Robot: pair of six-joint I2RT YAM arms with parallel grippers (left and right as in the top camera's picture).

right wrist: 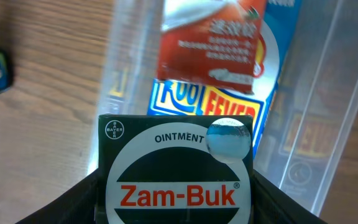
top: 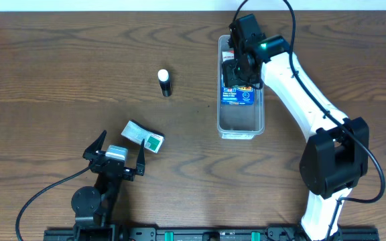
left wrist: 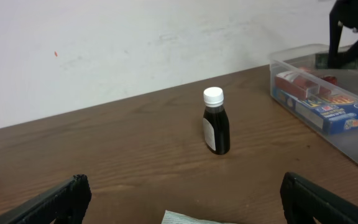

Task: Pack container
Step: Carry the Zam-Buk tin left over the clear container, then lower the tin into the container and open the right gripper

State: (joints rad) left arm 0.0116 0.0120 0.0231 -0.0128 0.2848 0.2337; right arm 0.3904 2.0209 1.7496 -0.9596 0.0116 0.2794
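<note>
Right now, my right fingers (right wrist: 79, 202) are letting go of a green Zam-Buk box (right wrist: 176, 171) over the container (top: 240, 124), while my left fingers (top: 98, 144) are hanging wide apart above the table (top: 45, 80).

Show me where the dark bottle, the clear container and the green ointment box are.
dark bottle (left wrist: 218, 134): left wrist view, on its dark body.
clear container (top: 240, 120): overhead view, on its bare floor.
green ointment box (right wrist: 176, 168): right wrist view, on its printed front.

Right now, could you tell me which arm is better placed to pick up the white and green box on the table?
Left. The left gripper is open right beside the white and green box; the right gripper is over the container, letting go of the Zam-Buk box.
</note>
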